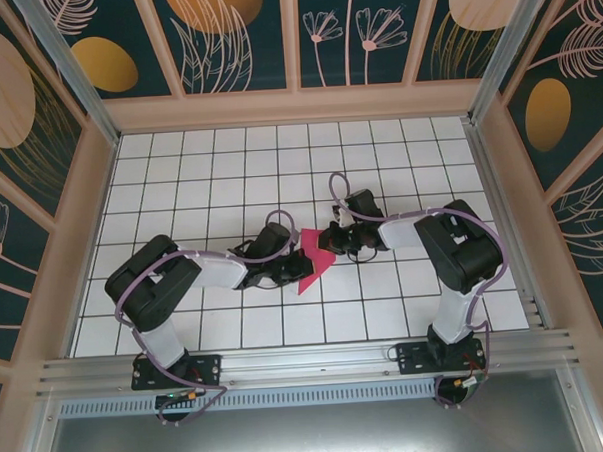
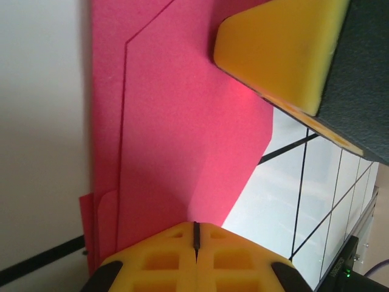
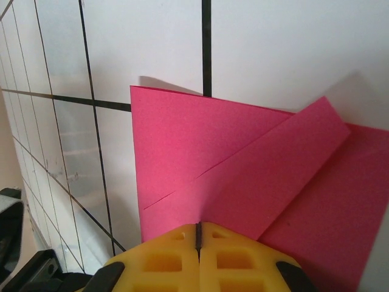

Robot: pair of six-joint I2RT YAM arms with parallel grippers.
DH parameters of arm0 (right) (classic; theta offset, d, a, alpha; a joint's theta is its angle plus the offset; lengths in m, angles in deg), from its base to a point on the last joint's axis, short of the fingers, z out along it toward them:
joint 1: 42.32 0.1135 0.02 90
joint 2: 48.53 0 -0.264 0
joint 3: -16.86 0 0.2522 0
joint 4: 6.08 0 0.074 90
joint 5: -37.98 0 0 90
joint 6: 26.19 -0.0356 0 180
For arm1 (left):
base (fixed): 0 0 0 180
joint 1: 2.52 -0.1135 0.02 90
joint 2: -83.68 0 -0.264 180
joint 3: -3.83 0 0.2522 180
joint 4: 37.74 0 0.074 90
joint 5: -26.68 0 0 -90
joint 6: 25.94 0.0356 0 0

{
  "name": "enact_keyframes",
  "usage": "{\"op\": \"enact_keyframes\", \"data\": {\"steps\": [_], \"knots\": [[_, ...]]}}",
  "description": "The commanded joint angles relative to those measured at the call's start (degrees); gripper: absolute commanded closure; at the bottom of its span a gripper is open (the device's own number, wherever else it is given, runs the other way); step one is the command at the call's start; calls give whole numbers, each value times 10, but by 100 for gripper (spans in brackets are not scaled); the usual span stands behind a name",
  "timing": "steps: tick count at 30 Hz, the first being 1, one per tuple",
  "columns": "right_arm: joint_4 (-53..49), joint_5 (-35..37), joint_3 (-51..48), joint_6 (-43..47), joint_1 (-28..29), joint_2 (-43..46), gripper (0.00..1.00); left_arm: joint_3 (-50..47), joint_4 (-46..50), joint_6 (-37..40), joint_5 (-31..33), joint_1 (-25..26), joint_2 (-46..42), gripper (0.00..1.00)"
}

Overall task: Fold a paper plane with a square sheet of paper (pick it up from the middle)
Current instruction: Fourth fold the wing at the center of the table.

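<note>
The left gripper was clamped shut on the near-left edge of the folded pink sheet of paper, its yellow pads meeting with the paper running out from between them. The sheet sat between the two grippers over the middle of the gridded table. The right gripper was likewise closed on the sheet's far-right side.

Matt pink paper, glossy white table, foam gripper pads
</note>
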Motion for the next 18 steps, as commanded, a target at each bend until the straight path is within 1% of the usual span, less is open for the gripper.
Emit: {"op": "enact_keyframes", "data": {"steps": [1, 4, 7, 10, 13, 16, 18], "knots": [[-27, 37, -14, 6, 1, -11, 94, 45, 62, 24, -3, -1, -20, 93], [-26, 38, -15, 7, 1, -11, 94, 57, 40, 12, -3, -5, -9, 92], [-24, 39, -16, 6, 1, -13, 95, 59, 48, 7, 1, -9, 13, 94], [-21, 36, -17, 6, 1, -14, 94, 33, 25, -4, 4, -17, 24, 93], [-26, 38, -19, 6, 1, -13, 94, 19, 45, 6, -14, -19, 32, 93], [-25, 46, -26, 7, -1, -6, 94, -36, 8, -3, -48, -19, 23, 91], [-25, 44, -26, 7, -2, -8, 94, -60, 24, 4, -45, -19, 11, 91]]}}
